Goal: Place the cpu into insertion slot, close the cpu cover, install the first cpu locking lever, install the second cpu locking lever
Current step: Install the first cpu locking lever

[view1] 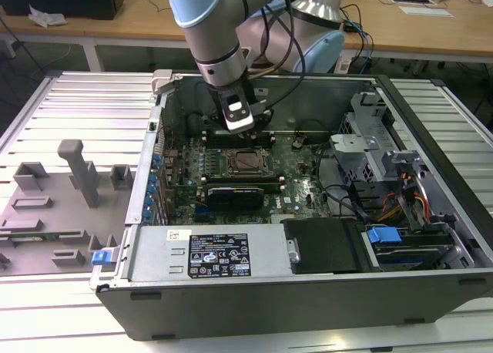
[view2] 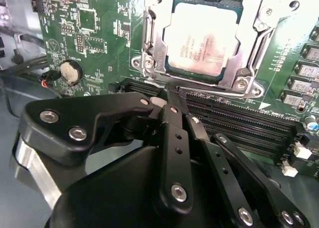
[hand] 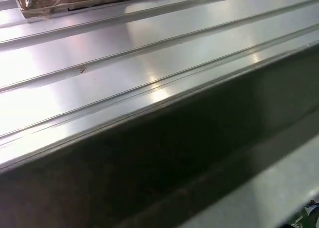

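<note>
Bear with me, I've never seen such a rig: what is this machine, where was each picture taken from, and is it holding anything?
It is a robot arm with a gripper at its end, reaching into an open computer case that lies on a ribbed metal table. The exterior view comes from a camera standing off the arm. The two wrist views ride on the arm: the second looks past the gripper at the green circuit board, the first at a ribbed metal surface. The chip is not held: it lies in place on the board, framed by its metal cover. Grey plastic holders stand on the table.
</note>
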### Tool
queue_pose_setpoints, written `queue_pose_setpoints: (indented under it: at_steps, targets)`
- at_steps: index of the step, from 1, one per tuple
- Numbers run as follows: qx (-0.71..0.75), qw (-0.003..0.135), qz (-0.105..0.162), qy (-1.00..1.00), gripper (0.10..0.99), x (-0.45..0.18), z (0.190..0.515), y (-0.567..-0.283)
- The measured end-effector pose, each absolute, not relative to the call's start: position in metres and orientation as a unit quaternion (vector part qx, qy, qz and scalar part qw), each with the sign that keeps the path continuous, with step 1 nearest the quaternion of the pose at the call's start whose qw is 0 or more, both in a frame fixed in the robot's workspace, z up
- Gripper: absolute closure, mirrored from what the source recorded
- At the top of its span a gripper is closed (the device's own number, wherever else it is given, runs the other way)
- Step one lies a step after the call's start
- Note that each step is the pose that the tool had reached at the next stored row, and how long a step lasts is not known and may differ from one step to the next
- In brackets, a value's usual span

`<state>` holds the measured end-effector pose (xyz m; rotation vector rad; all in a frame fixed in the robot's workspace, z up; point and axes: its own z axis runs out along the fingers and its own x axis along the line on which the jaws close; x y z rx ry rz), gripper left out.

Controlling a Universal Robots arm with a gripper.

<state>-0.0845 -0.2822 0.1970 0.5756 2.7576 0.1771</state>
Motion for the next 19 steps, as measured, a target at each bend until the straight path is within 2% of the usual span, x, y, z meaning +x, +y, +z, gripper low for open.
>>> queue_pose_setpoints:
  at_steps: [19]
  targets:
    - [0.225, 0.161, 0.053, 0.959, 0.98, -0.0797, 0.1939, -0.2824]
